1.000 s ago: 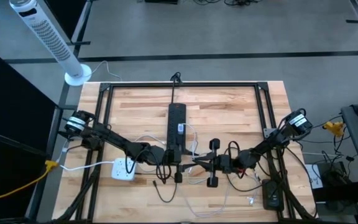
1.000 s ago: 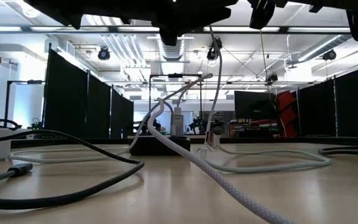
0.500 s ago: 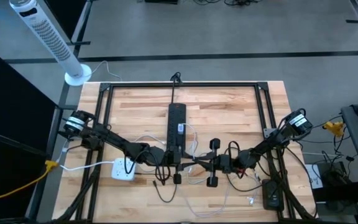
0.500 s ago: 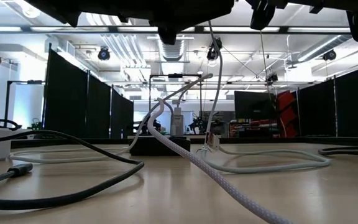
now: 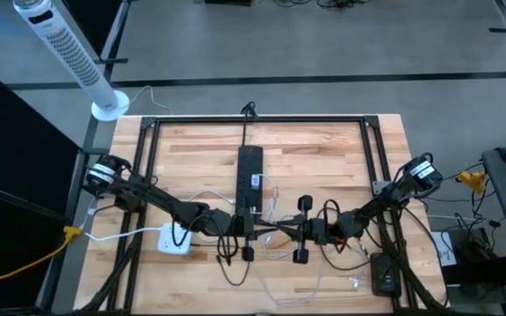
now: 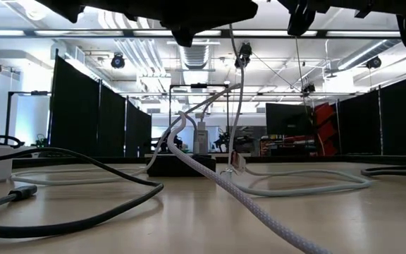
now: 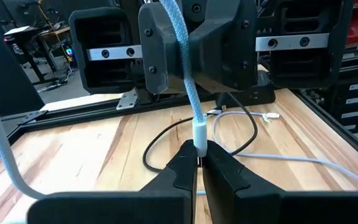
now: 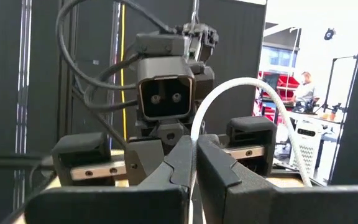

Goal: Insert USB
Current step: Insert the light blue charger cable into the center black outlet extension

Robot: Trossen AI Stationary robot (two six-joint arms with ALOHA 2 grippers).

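Left gripper [image 7: 197, 163]: stretched toward table centre, pinching the white cable [image 7: 190, 93].
Right gripper [image 8: 194, 152]: facing it from 3 o'clock, pinching the same cable.

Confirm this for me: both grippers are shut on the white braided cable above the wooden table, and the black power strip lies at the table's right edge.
One detail is wrong. The black power strip lies along the middle of the wooden table, not at its right edge, as the high view shows. The rest holds: the left gripper and right gripper are each shut on the white braided cable, fingers pinched together.
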